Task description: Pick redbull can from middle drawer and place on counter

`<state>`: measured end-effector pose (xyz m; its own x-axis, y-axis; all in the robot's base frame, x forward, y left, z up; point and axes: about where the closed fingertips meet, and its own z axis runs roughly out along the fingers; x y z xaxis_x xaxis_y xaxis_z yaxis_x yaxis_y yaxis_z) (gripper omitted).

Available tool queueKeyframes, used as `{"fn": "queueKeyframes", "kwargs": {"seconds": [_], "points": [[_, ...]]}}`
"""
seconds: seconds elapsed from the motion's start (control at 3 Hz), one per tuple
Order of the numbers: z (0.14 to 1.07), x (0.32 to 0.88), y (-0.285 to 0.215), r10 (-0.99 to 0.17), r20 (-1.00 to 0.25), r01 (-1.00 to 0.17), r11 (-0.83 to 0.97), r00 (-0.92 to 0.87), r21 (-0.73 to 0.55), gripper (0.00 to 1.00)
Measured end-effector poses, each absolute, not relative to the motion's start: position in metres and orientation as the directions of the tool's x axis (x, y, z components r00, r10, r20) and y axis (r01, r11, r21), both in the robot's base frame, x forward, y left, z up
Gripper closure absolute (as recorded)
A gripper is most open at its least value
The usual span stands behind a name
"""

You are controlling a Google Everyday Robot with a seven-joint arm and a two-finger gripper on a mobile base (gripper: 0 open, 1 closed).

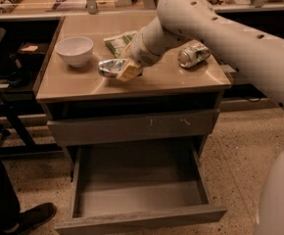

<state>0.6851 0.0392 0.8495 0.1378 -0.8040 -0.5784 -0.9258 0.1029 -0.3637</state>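
Observation:
My gripper is over the front middle of the counter, shut on the redbull can. The can is slim, silvery and wrinkled, and is held on its side just above or on the beige top; I cannot tell if it touches. A tan finger pad presses against its right end. The middle drawer is pulled out below, and its grey inside shows nothing in it.
A white bowl stands at the counter's left. A green packet lies behind the gripper. A fatter can lies on its side at the right. A closed drawer front is above the open one. A shoe is at lower left.

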Motion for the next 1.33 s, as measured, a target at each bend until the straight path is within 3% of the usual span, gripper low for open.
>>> {"fn": "queueKeyframes", "kwargs": {"seconds": [0.67, 1.33], "points": [[0.826, 0.700, 0.046, -0.796, -0.593, -0.946, 0.085, 0.125, -0.313, 1.00], [0.826, 0.701, 0.046, -0.795, -0.593, -0.946, 0.085, 0.125, -0.312, 0.59]]}}
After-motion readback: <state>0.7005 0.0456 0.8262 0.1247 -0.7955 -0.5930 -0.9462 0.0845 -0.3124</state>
